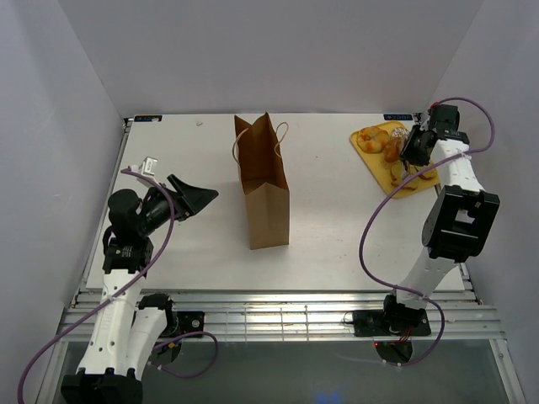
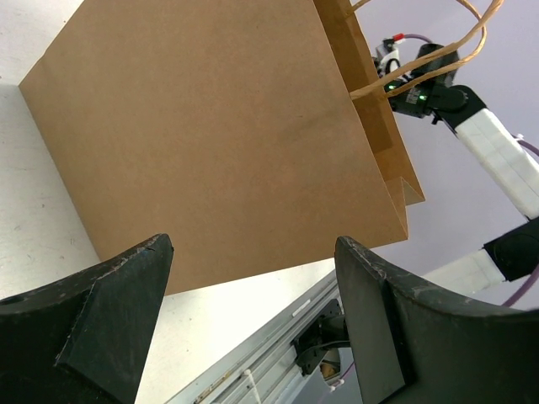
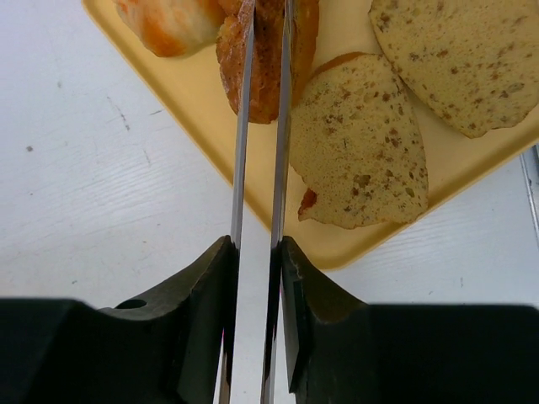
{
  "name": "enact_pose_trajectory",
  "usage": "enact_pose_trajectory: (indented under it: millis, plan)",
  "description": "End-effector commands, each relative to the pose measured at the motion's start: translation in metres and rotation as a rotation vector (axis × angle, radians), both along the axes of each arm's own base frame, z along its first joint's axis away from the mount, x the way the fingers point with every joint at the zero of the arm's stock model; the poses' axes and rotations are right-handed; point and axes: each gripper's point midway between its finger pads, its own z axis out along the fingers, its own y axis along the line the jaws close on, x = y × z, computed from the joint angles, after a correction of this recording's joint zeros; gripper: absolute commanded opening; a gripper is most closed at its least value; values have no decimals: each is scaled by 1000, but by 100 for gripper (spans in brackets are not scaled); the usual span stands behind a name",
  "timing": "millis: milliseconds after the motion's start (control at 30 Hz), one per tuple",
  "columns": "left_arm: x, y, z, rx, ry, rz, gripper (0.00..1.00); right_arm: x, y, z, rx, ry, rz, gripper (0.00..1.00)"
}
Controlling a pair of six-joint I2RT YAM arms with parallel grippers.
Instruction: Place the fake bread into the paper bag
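Note:
The brown paper bag (image 1: 265, 185) stands upright mid-table with its mouth open; its broad side fills the left wrist view (image 2: 227, 143). My left gripper (image 1: 198, 198) is open and empty, facing that side from the left (image 2: 253, 244). The fake bread (image 1: 375, 139) lies on a yellow tray (image 1: 376, 166) at the back right. My right gripper (image 1: 415, 150) hangs over the tray, shut on thin metal tongs (image 3: 240, 126). The tong blades straddle a golden-brown roll (image 3: 268, 76). Two flat toast slices (image 3: 358, 143) (image 3: 459, 50) and another roll (image 3: 168, 21) lie beside it.
The tray's near edge (image 3: 354, 244) sits on the white table. Metal rails (image 1: 278, 316) run along the table's near edge. Grey walls close in on three sides. The right arm (image 2: 472, 126) shows beyond the bag's handles (image 2: 421, 59).

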Motion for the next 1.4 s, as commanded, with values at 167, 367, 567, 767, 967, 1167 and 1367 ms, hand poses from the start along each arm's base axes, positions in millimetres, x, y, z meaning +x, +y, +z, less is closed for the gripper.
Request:
enact_pose_trajectory:
  millis: [167,367,567,767,967,1167,1367]
  plan:
    - [-12,0,33,2,-70,-9,88,-27,24,99,22,-218,34,31]
    - [-14,0,49,-3,-86,-6,88,-70,103,177,122,-374,237,31]
    - [-18,-3,85,-9,-149,-29,88,-145,198,265,289,-576,489,31]
    - [-21,-5,124,-18,-236,-46,92,-210,246,324,394,-705,668,30]
    - [5,-14,135,-37,-241,-124,94,-250,276,339,521,-715,799,30]
    - [27,-28,138,-44,-241,-186,94,-267,308,340,554,-708,871,30]
    - [34,-52,131,-38,-221,-241,91,-255,321,326,510,-691,827,30]
